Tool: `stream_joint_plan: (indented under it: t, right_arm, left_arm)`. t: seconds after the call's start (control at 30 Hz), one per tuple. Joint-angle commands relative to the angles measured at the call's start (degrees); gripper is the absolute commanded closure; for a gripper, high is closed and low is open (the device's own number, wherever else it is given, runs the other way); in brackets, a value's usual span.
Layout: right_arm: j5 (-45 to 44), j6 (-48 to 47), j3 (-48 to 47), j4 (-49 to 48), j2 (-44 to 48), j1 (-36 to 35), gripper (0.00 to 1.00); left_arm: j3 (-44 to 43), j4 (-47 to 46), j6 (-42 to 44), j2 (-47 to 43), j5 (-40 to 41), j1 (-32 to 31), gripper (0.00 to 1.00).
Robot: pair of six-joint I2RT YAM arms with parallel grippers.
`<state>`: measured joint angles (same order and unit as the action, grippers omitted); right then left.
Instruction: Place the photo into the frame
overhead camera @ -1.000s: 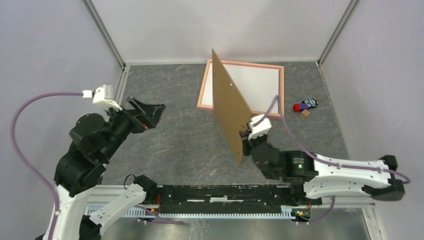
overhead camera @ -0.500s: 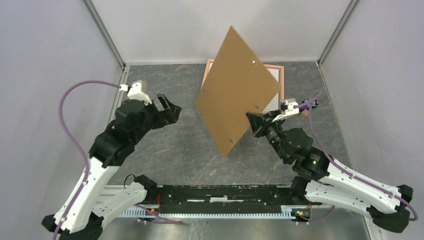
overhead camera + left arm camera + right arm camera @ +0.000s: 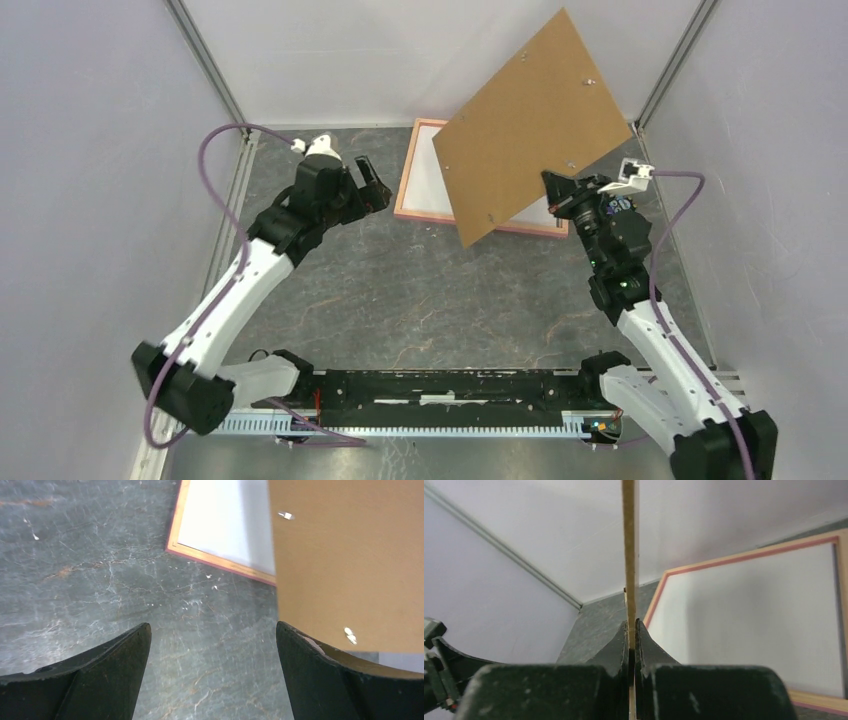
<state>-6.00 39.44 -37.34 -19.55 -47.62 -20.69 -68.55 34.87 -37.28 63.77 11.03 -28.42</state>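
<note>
Frame [image 3: 407, 170]: lies flat on the counter [image 3: 400, 290], at its far side close to the back wall; the bare wood side faces up.
Photo [image 3: 430, 175]: lies flat inside the frame with a plain white side up; no print is visible. Its right part is hidden in the top view under the board.
Brown board [image 3: 530, 120]: lifted in the air over the right part of the frame, tilted, the upper corner high against the back wall and the lower corner hanging over the near edge of the frame. Small metal tabs show on its face.
Right gripper [image 3: 550, 180]: over the right near corner of the frame, closed tightly on the edge of the brown board; the wrist view shows the thin board pinched between both fingers.
Left gripper [image 3: 375, 183]: just to the left of the frame, above the counter, jaws wide apart and holding nothing.
</note>
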Motion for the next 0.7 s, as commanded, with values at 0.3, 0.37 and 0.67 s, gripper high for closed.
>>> stream_joint_plan:
  t: [0.3,0.37,0.67]
  right_arm:
    - [44.62,34.48,10.97,-50.27,-13.75,37.11,1.0]
    - [45.78,34.25,11.54,-50.21,-15.02,39.17,1.0]
    - [46.0,29.9,11.31,-47.11,-15.8,39.85,1.0]
  left_arm:
    - [-10.96,-19.01,-1.94,38.38,-0.66,6.0,0.04]
    - [-17.93,-15.32,1.64,45.1,-1.59,5.91,0.09]
    - [-32.63,-6.97,7.27,60.71,-2.74,5.95,0.13]
